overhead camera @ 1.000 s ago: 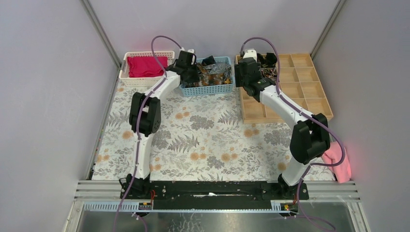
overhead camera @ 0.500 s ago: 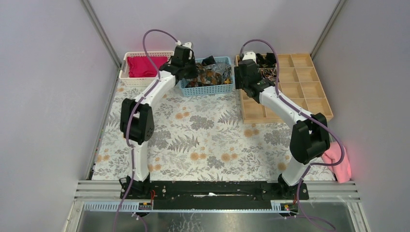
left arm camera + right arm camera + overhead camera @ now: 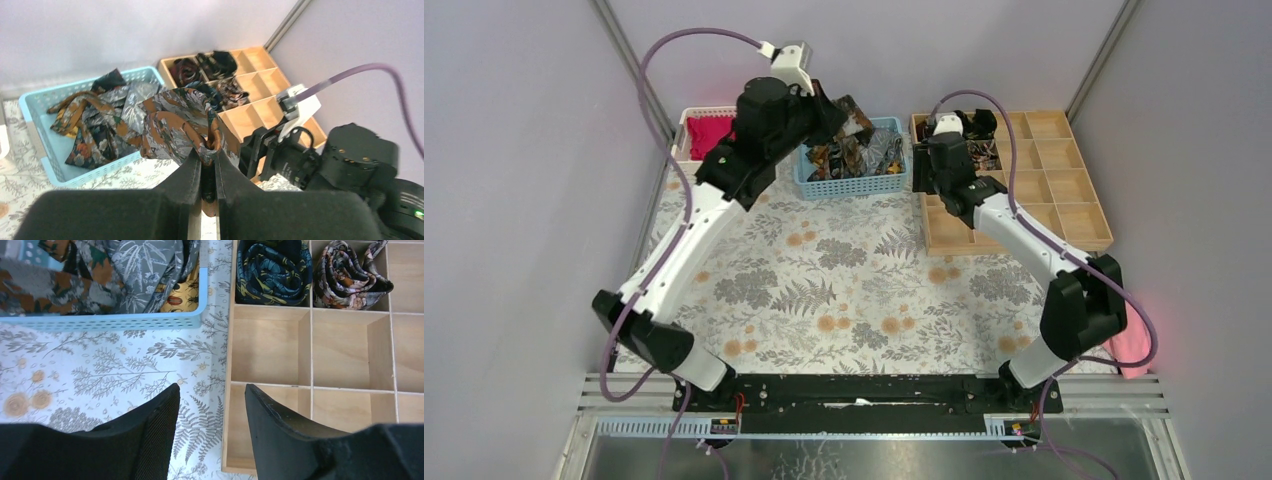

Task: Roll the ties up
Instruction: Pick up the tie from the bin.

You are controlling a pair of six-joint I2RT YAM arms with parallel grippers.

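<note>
Left pincer [image 3: 208, 161] has risen from the blue basket [image 3: 40, 135], clenched mid-fold on a limp, probably slippery brown tie [image 3: 172, 125] needing an end-grip; right pincer [image 3: 211, 391] released.

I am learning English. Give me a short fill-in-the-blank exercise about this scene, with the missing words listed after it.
1. The left jaws are ____ on a brown and grey tie.
2. The loose ties lie in the ____ basket.
3. The right jaws are ____ and hold nothing.
4. The rolled ties sit in the ____ tray.
Missing words: shut; blue; open; wooden.
</note>
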